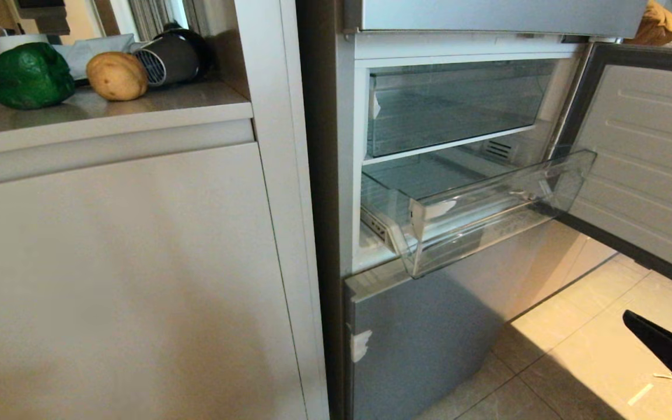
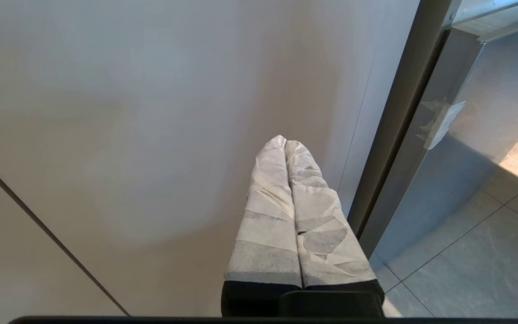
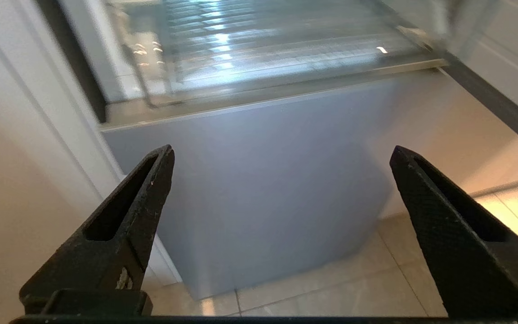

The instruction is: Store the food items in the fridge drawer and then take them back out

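Fridge drawer pulled out and empty, bell pepper and bun-like lump on the counter; right gripper, jaws wide and empty, must next presumably fetch one; left gripper pressed closed.

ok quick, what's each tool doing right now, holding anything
left tool: closed, empty, facing the pale cabinet panel.
right tool: open, empty, below the clear plastic fridge drawer.

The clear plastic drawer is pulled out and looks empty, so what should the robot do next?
Probably swing the open right gripper, now facing the fridge's lower door, up toward the glossy green bell pepper on the grey countertop; the clear plastic fridge drawer holds nothing.
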Controlling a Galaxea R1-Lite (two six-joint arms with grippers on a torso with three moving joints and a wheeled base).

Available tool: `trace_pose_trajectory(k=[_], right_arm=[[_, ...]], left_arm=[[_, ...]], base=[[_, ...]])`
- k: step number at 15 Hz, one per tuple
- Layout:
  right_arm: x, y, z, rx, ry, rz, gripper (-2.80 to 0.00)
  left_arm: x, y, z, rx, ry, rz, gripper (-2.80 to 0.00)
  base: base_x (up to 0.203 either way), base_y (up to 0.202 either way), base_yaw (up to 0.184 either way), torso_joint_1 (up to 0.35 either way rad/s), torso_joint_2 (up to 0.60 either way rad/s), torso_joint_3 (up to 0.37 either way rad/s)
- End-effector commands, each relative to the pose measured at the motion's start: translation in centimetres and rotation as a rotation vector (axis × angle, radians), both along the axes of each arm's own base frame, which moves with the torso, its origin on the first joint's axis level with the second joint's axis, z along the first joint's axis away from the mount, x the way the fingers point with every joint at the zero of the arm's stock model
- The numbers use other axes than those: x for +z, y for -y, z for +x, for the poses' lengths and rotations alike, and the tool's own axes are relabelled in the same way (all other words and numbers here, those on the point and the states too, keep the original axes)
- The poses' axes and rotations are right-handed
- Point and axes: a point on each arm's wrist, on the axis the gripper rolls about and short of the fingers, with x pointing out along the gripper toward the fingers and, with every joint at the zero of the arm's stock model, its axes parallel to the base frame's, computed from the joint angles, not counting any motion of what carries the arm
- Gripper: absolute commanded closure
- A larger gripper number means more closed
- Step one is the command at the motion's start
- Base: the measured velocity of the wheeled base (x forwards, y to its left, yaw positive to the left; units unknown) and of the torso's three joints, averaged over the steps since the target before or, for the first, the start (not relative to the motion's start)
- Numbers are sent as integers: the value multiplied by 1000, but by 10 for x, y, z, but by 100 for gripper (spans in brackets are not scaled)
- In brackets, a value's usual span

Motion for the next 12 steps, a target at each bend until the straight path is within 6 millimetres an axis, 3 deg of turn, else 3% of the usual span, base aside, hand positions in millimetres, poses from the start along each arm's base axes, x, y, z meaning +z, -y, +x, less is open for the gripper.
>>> trace_pose_trajectory(k=[1,5,12], right_arm=[[-8,12,-12,-60,26,15,-280],[-13,16,-18,-74,23,35,-280],[-28,16,-19,-83,-97,29,-280]], left_arm=[[0,0,0,0,0,0,0],[0,0,0,0,0,0,0],[0,0,0,0,0,0,0]], base=[[0,0,0,0,0,0],[0,0,0,103,-320,-223],[0,0,0,193,-535,-343]])
